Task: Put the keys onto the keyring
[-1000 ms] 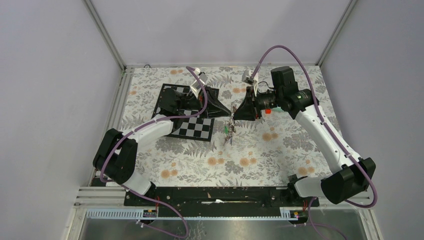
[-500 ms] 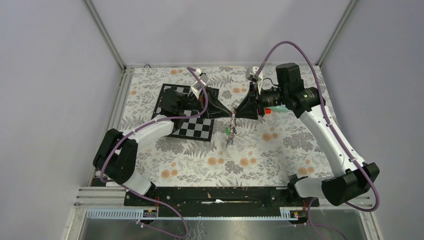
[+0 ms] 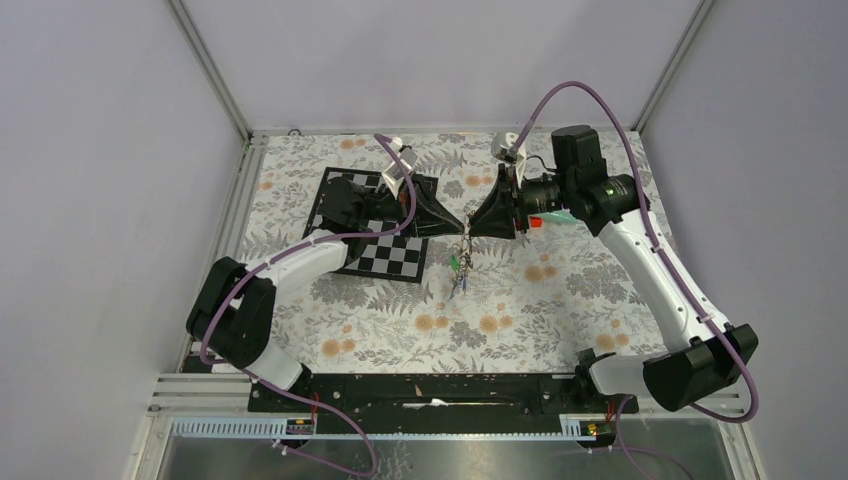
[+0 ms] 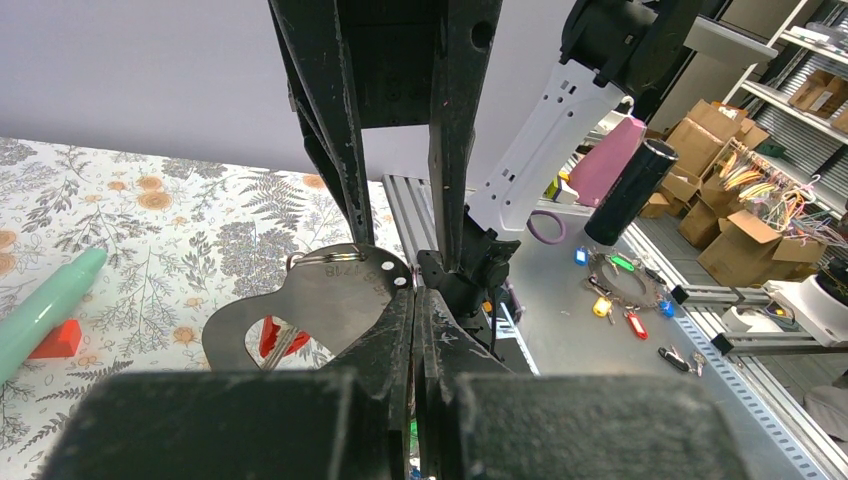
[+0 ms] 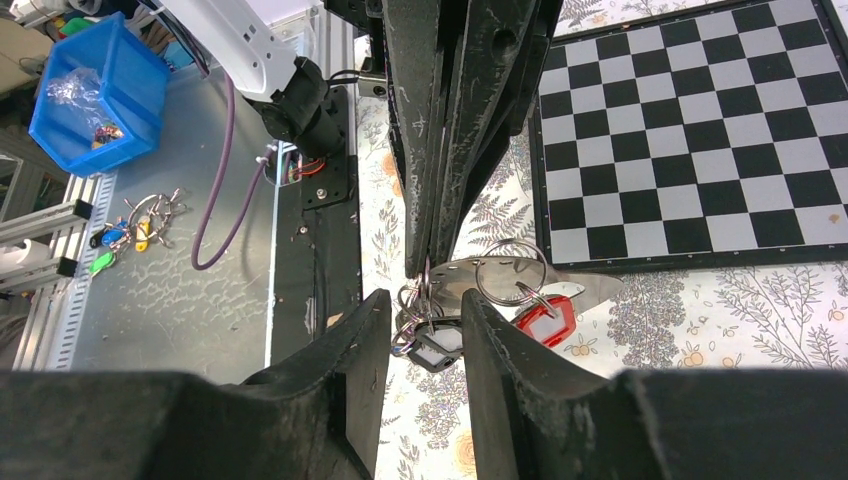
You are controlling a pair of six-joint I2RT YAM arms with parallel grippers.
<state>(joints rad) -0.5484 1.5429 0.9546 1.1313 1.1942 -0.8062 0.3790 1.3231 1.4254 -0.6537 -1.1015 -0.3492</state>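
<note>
**A:** What's there, biggest first?

**B:** One table point(image 3: 520, 320) with a flowered cloth, two arms, one chessboard mat point(image 3: 385, 258) on the left. One teal tube point(image 4: 45, 305) lies by the right wrist.

**A:** The grippers?

**B:** Two, nearly tip to tip above the cloth. The left gripper point(image 4: 414, 305) is pinched tight on the keyring point(image 5: 428, 290). The right gripper point(image 5: 424, 335) has its jaws apart, with the bunch in the gap.

**A:** And the keys point(image 3: 461, 265)?

**B:** One bunch hangs from the keyring, just right of the mat. I count three tags: one red tag point(image 5: 545, 320), one black tag point(image 5: 436, 345), one green tag point(image 3: 455, 263). The rest is too tangled to count.
</note>
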